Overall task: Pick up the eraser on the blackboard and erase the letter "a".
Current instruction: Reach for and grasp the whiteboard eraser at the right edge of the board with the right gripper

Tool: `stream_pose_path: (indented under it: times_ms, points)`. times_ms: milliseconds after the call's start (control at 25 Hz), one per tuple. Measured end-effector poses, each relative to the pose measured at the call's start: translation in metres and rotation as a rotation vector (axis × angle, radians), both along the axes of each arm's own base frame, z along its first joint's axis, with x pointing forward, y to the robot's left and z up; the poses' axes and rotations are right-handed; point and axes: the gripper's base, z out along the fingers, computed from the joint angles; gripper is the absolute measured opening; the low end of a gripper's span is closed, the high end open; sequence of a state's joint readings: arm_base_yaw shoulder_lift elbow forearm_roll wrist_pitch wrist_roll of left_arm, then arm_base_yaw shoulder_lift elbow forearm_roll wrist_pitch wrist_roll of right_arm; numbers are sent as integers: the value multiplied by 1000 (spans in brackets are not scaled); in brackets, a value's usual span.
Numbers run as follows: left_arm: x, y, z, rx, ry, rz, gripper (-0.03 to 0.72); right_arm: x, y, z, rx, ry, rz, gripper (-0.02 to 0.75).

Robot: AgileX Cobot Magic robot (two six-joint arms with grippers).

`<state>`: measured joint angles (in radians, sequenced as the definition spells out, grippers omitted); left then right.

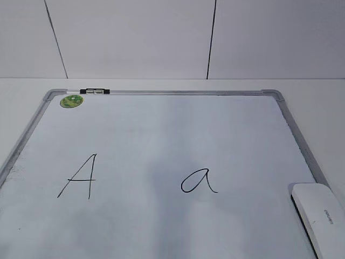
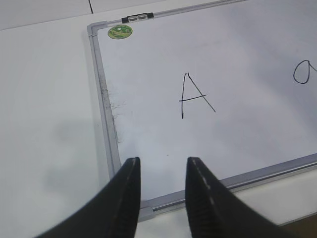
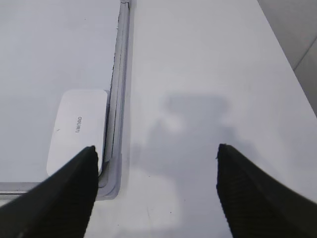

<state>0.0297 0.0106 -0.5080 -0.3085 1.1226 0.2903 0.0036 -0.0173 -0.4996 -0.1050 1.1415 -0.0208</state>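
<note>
My right gripper (image 3: pixel 156 191), jaws spread wide and empty, hangs nearest the eraser (image 3: pixel 77 131), which lies just inside the blackboard (image 3: pixel 116 94) frame's right edge, long axis along that edge, left of my fingers.

bare lab-like setup, plain white table (image 1: pixel 318 102), white panelled wall (image 1: pixel 135 38)

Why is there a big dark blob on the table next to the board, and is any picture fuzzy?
In the right wrist view the blob is a shadow on the table, probably the arm's own, beyond the open right gripper. In the left wrist view the left gripper looks soft and blurry up close. The exterior view is evenly lit.
</note>
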Motion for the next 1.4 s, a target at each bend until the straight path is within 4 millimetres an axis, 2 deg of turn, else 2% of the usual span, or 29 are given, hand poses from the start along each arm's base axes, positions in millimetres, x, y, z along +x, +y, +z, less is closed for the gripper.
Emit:
stream_pose_path:
  times_ms: [560,760,920,1080,1400]
  points:
    - [0,0,0,0,0,0,235,0,4,0,39,-2,27,592]
    - [0,0,0,0,0,0,235,1,7,19,66,-12,46,592]
    - [0,0,0,0,0,0,235,17,9,36,88,73,56,592]
    - [0,0,0,0,0,0,235,38,9,44,91,188,51,592]
    - [0,0,0,0,0,0,235,70,12,44,132,411,61,592]
